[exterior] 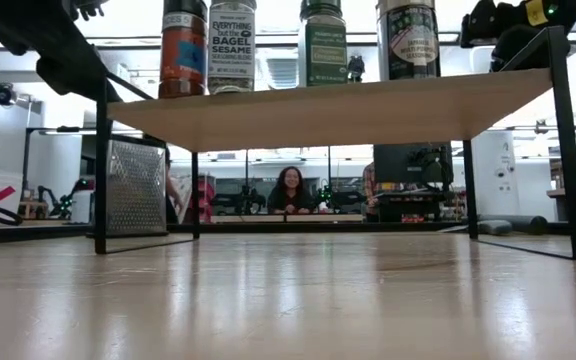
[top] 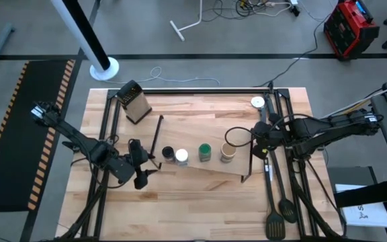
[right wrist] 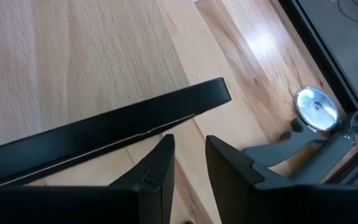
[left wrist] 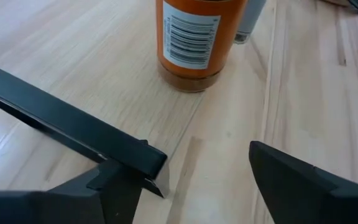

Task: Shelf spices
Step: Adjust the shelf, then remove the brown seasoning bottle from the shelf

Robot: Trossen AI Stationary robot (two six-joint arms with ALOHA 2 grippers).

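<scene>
On the shelf (top: 200,138), you have all four spices standing in one row along its near edge: black-lidded jar (top: 168,154), white-lidded jar (top: 181,157) touching it, green-lidded jar (top: 205,152) a little apart, and the wider tan-lidded jar (top: 228,152) near the right frame end; the low view shows the same four upright on the light-wood board. Left gripper (top: 142,176) sits just off the shelf's left frame end, above the bench (top: 200,202), its fingers (left wrist: 291,180) parted with nothing between them, the orange-filled jar (left wrist: 194,43) standing free ahead of it in the left wrist view. Right gripper (top: 255,138) waits at the shelf's right frame end, fingers (right wrist: 229,174) nearly together and holding nothing. Off the shelf you also have a box grater (top: 134,102) at the far left and a pizza cutter (top: 257,102) at the far right. Judged step: placement looks complete, with the left arm in release and clearing. Your next move calls for drawing the left arm away without brushing the black frame bar (left wrist: 67,127) or nudging the black-lidded jar, then parking both arms
</scene>
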